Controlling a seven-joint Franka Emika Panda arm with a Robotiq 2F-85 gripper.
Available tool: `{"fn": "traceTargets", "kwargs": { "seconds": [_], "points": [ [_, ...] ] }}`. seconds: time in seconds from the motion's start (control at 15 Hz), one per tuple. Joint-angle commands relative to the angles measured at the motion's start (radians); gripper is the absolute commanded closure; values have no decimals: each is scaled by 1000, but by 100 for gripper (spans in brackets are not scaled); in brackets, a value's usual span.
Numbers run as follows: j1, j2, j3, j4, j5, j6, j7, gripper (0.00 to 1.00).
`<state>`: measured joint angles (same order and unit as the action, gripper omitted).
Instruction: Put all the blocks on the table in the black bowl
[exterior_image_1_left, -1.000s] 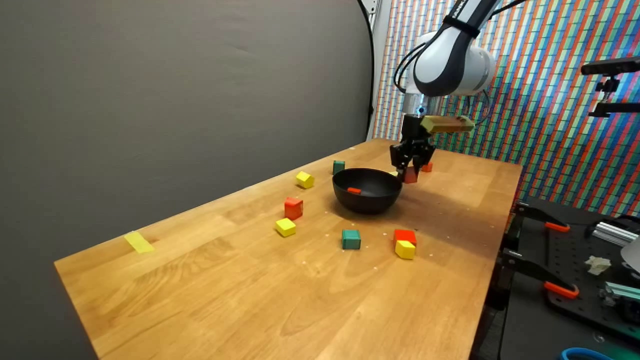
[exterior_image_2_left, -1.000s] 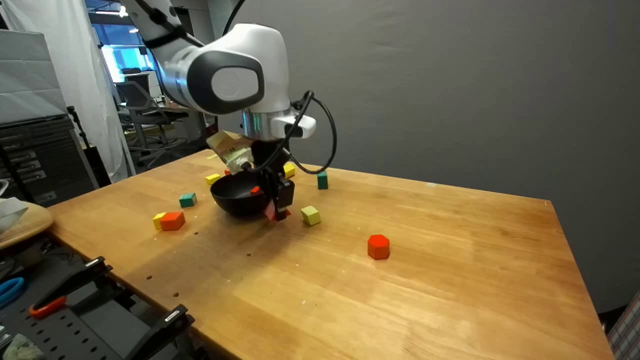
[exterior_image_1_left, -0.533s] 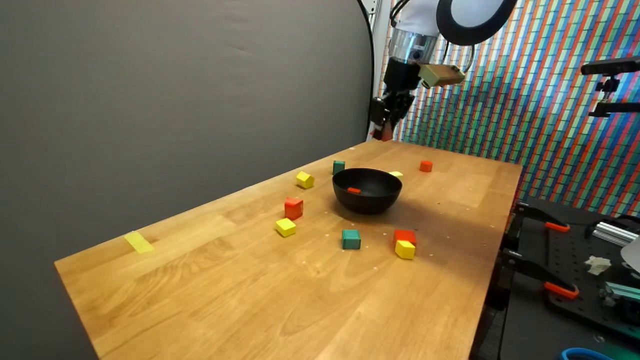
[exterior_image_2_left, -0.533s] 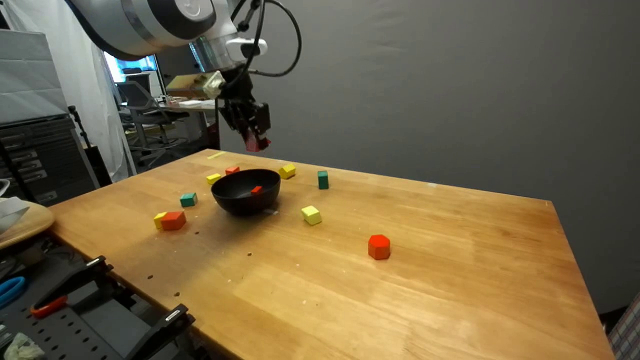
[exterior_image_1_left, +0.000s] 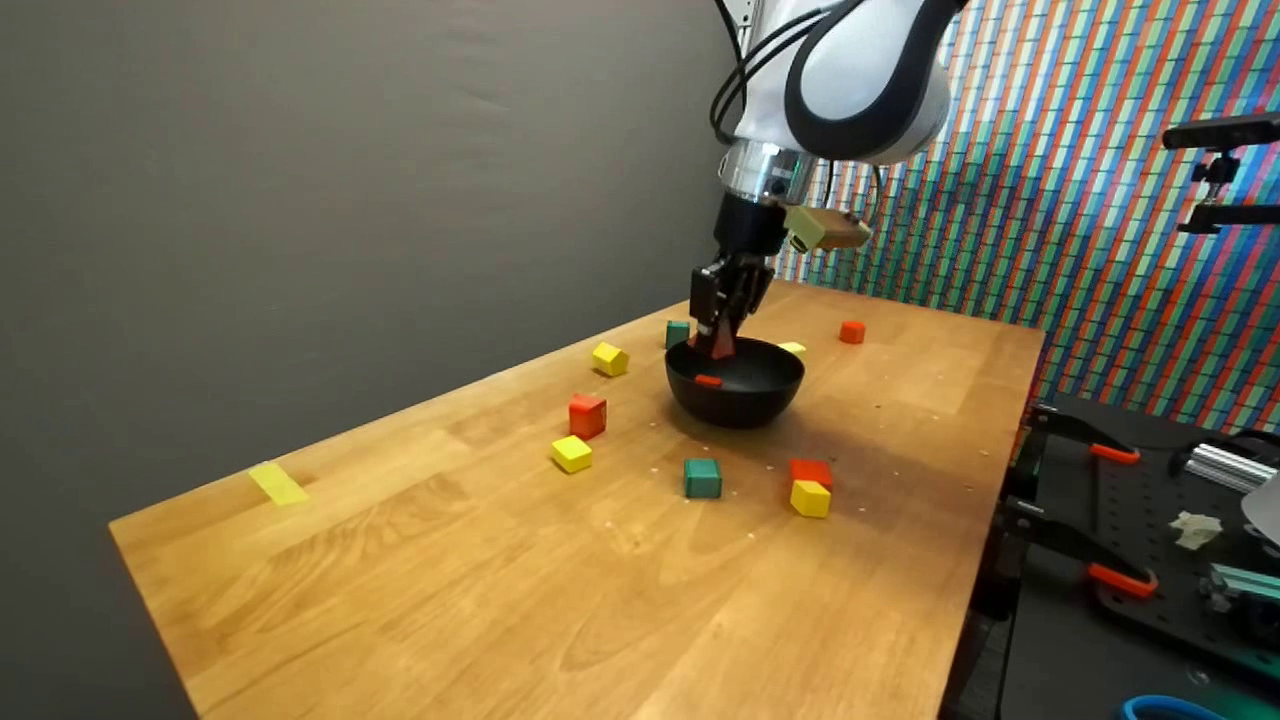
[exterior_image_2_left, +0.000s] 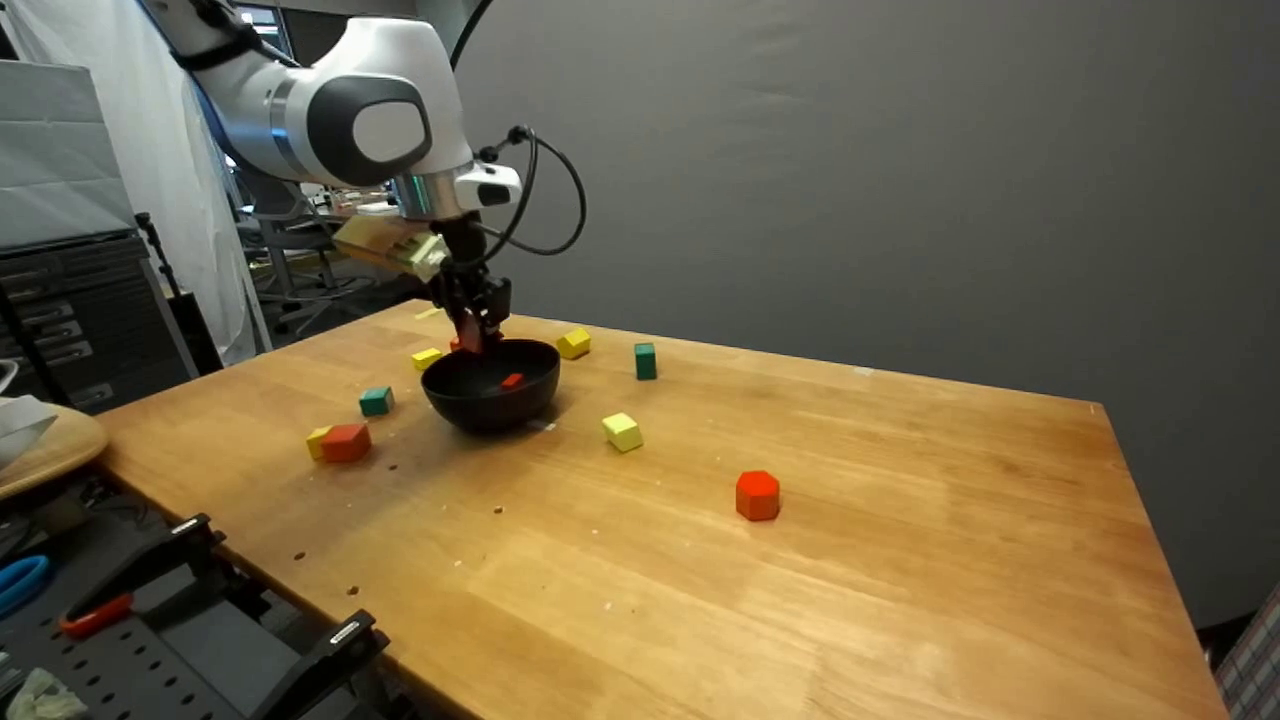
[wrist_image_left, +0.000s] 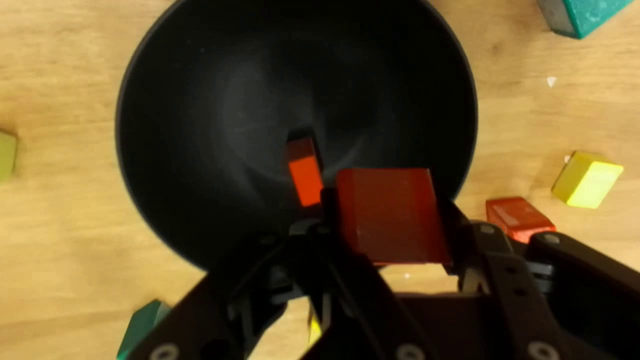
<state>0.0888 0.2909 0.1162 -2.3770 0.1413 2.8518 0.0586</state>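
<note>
Grey backdrop (exterior_image_1_left: 370, 220) spans most of the room behind the wooden table (exterior_image_1_left: 480, 600), with a striped wall (exterior_image_1_left: 1130, 290) past its far end. Taking the black bowl (exterior_image_1_left: 738, 412) as the dial's centre in an exterior view, twelve at top, the white arm (exterior_image_1_left: 855, 80) reaches in from one, while a dark stand (exterior_image_1_left: 1060, 630) with orange-tipped clamps (exterior_image_1_left: 1080, 549) is between three and four. Over the bowl's eleven o'clock side, in both exterior views, the gripper (wrist_image_left: 390, 220) hides part of the rim. Its fingers are closed on a red block (wrist_image_left: 392, 212); whether it touches the bowl, I cannot tell. Far off between eight and nine lies yellow tape (exterior_image_1_left: 278, 483). Loose blocks lie around the bowl: a far green block (exterior_image_1_left: 677, 334) at half past ten, a pale yellow block (exterior_image_1_left: 792, 349) partly behind the rim at two with a far red block (exterior_image_1_left: 852, 332) beyond, a near red block (exterior_image_1_left: 810, 469) and a near yellow block (exterior_image_1_left: 811, 500) together at five, a near green block (exterior_image_1_left: 702, 480) between six and seven, a yellow block (exterior_image_1_left: 571, 455) at eight, an orange-red block (exterior_image_1_left: 587, 417) just beside it, a far yellow block (exterior_image_1_left: 610, 360) between nine and ten. Inside the bowl lies a narrow red block (wrist_image_left: 306, 181).
</note>
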Motion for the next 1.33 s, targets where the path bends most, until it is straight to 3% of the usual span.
{"fn": "traceTargets", "kwargs": {
  "seconds": [0.0,0.07,0.2,0.4,0.67,1.0,1.27],
  "points": [
    [-44,97,27,57,28,-16,-52,78],
    [-48,107,25,56,20,-5,-52,30],
    [-55,99,32,49,15,-4,-62,23],
    [-58,16,65,21,19,-29,-90,1],
    [-38,-132,134,-15,31,-123,-145,0],
    [47,-169,132,-14,-68,-319,-214,0],
    [113,-117,90,-32,-364,-271,-130,0]
  ]
}}
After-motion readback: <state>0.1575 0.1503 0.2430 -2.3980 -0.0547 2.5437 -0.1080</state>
